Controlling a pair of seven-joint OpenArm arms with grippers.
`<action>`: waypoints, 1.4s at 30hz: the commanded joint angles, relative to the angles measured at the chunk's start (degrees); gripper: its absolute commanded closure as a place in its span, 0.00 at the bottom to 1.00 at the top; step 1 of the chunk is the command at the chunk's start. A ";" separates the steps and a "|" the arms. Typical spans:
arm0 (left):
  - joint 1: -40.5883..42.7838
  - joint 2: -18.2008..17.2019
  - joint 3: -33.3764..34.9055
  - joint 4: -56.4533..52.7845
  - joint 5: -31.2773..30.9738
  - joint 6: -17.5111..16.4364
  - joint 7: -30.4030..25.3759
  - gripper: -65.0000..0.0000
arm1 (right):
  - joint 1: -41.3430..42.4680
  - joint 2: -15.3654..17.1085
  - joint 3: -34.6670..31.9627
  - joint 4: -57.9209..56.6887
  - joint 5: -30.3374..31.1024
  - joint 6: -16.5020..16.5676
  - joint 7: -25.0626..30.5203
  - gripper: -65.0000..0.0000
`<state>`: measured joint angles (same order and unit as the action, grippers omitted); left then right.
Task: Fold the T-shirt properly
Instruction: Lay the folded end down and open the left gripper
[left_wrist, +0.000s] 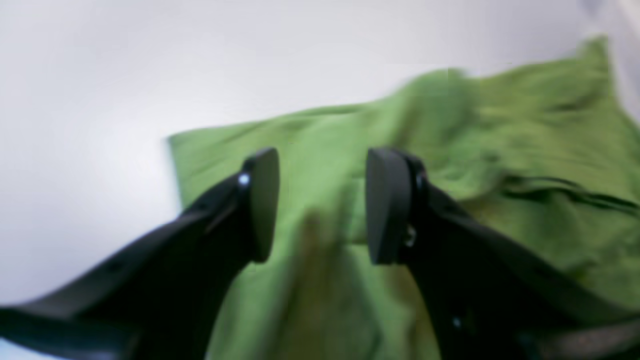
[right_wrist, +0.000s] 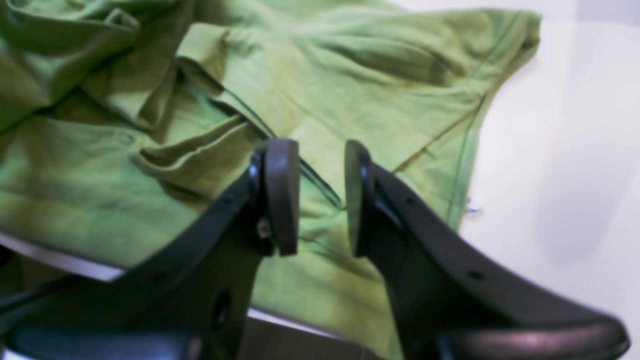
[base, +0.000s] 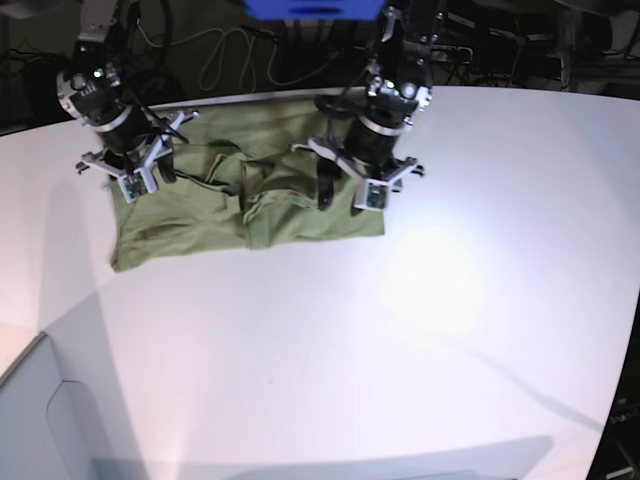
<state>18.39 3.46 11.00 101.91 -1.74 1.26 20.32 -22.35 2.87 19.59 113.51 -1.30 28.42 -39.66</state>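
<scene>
The olive-green T-shirt (base: 200, 215) lies crumpled on the white table (base: 420, 330) at the back left, with folds bunched in its middle. My left gripper (base: 342, 197) hovers over the shirt's right end. In the left wrist view this gripper (left_wrist: 322, 205) is open, with the shirt (left_wrist: 525, 125) below its fingers. My right gripper (base: 150, 178) is over the shirt's back left part. In the right wrist view this gripper (right_wrist: 320, 197) is open above a wrinkled fold and a hem of the shirt (right_wrist: 375, 100).
The table's back edge (base: 250, 98) runs just behind the shirt, and the cloth stops just short of the edge (right_wrist: 65, 262) in the right wrist view. Cables (base: 225, 50) and dark equipment stand behind the table. Bare white tabletop spreads to the front and right.
</scene>
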 joint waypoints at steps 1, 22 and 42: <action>-0.24 0.18 0.12 0.82 -1.91 -0.69 -1.46 0.58 | 0.15 0.33 0.14 0.99 0.73 0.54 1.11 0.78; -2.70 -2.19 6.71 -7.09 -11.23 -0.69 -1.55 0.58 | -0.11 0.42 0.14 0.99 0.73 0.54 1.11 0.78; -4.19 -7.73 22.53 -3.93 -11.32 -0.77 -1.46 0.58 | 1.12 0.51 0.67 1.26 0.73 0.54 1.11 0.77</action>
<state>14.28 -4.45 33.39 96.64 -12.67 0.84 20.08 -21.87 2.98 20.01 113.54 -1.30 28.42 -39.77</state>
